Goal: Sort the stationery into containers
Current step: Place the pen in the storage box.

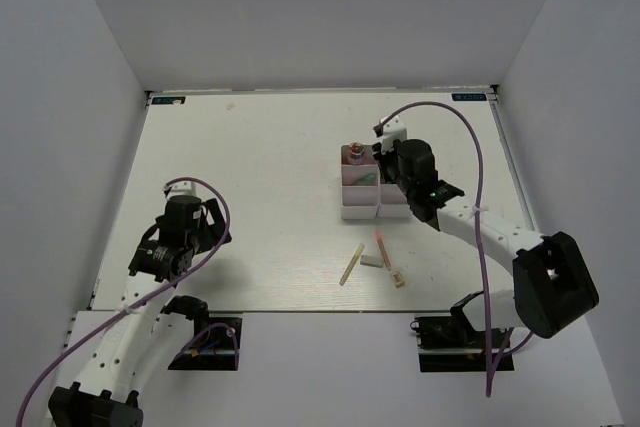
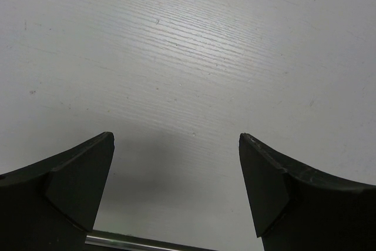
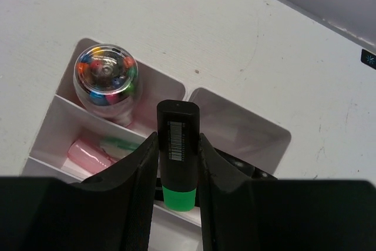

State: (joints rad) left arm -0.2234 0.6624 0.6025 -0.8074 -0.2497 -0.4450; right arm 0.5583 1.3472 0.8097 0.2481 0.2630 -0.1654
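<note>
**Right tool holds the black-green marker over the bin block**

Your right tool (image 3: 176,140) is clenched on the black-green marker (image 3: 177,123). Its fingers press both sides, with the green end toward the wrist and the black barcoded end pointing away. The marker hangs over the bin block (image 1: 356,211), about where the dividers meet; you cannot tell which compartment lies under it.

Inside the block, a clear round jar (image 3: 106,77) of coloured bits stands in a far compartment. The pink marker (image 3: 88,152) and the mint-green marker (image 3: 122,143) lie together in the compartment next to the jar.

Near the block's front side, the cream stick (image 1: 351,264), pink stick (image 1: 383,245), grey eraser (image 1: 372,261) and tan eraser (image 1: 399,280) lie on the surface (image 2: 205,39).

Your left tool (image 2: 176,139) is released, its jaws spread wide over the surface, well to the left of the block.
</note>
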